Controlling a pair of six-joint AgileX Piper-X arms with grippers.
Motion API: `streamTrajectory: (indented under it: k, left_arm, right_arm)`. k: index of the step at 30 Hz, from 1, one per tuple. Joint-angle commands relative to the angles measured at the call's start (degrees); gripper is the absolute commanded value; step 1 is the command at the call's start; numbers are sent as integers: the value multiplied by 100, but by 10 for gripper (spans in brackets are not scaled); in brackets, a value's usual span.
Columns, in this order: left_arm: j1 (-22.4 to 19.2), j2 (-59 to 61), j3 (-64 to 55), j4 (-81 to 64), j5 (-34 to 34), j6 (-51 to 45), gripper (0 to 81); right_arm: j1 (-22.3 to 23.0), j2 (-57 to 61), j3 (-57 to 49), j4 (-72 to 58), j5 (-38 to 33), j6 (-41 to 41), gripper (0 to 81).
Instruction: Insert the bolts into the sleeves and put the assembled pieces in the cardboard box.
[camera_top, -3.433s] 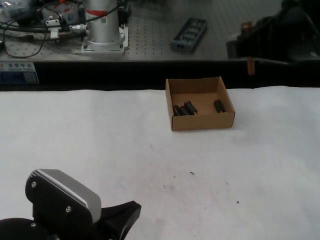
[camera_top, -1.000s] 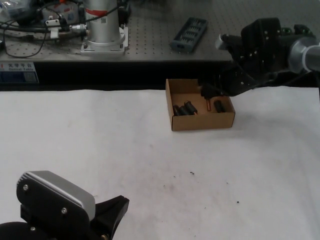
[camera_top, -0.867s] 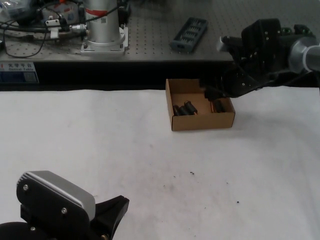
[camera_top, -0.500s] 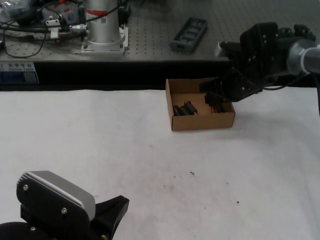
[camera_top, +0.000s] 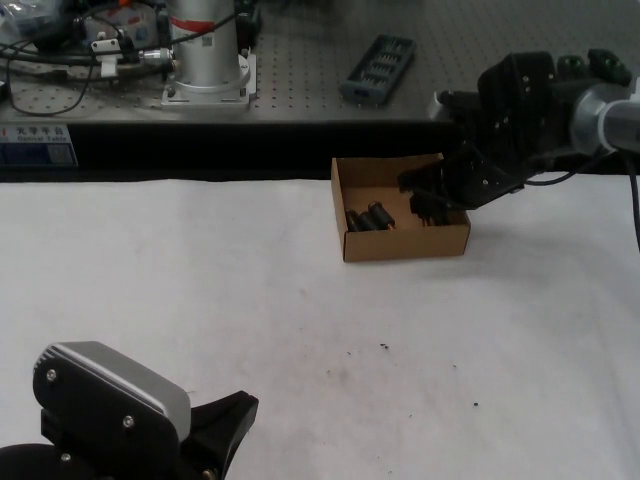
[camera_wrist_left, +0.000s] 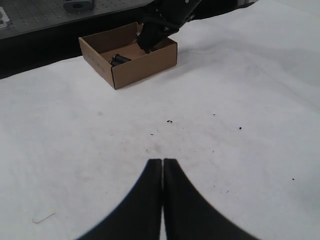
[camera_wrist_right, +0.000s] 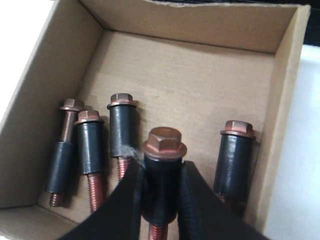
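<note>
The cardboard box (camera_top: 405, 242) stands on the white sheet toward the back of the bench. Inside it, my right gripper (camera_wrist_right: 161, 170) is shut on an assembled piece (camera_wrist_right: 162, 187), a copper bolt in a black sleeve, held head up just above the box floor (camera_wrist_right: 190, 75). Several other assembled pieces lie in the box: three (camera_wrist_right: 91, 147) side by side along one wall, one (camera_wrist_right: 235, 160) by the opposite wall. From the high view the right gripper (camera_top: 428, 205) dips into the box's right half. My left gripper (camera_wrist_left: 162, 164) is shut and empty, well above the sheet near the front.
The left arm's grey wrist housing (camera_top: 110, 395) sits at the front left corner. Behind the sheet runs a perforated metal table with a silver post (camera_top: 205, 50) and a dark tray (camera_top: 378, 65). Small dark specks (camera_wrist_left: 169, 121) dot the sheet.
The right arm came in from the right with the piece and lowered it into the box's right half. The left arm shifted slightly to the left at first, then stayed still.
</note>
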Motion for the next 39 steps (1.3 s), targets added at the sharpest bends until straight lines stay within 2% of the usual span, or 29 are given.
streamTrajectory:
  k: [1,8,27,30,31,33,37,39]
  left_arm:
    - [-4,-34,-11,-80,-90,66,6]
    - [-4,-34,-11,-80,-90,66,6]
    - [-4,-34,-11,-80,-90,66,6]
    - [-4,-34,-11,-80,-90,66,6]
    - [-4,-34,-11,-80,-90,66,6]
    - [-4,-34,-11,-80,-90,66,6]
    - [-4,-34,-11,-80,-90,66,6]
    - [-4,-34,-11,-80,-90,66,6]
  right_arm:
    - [23,-20,-70,21,-13,3,52]
    - [23,-20,-70,88,193,3,52]
    - [23,-20,-70,399,191,3,51]
    - [23,-20,-70,403,191,3,16]
    - [23,-20,-70,424,191,20,53]
    - [23,-20,-70,440,191,-9,177]
    - [23,-20,-70,451,155,-64,502]
    - [23,-20,-70,451,-270,-350,594]
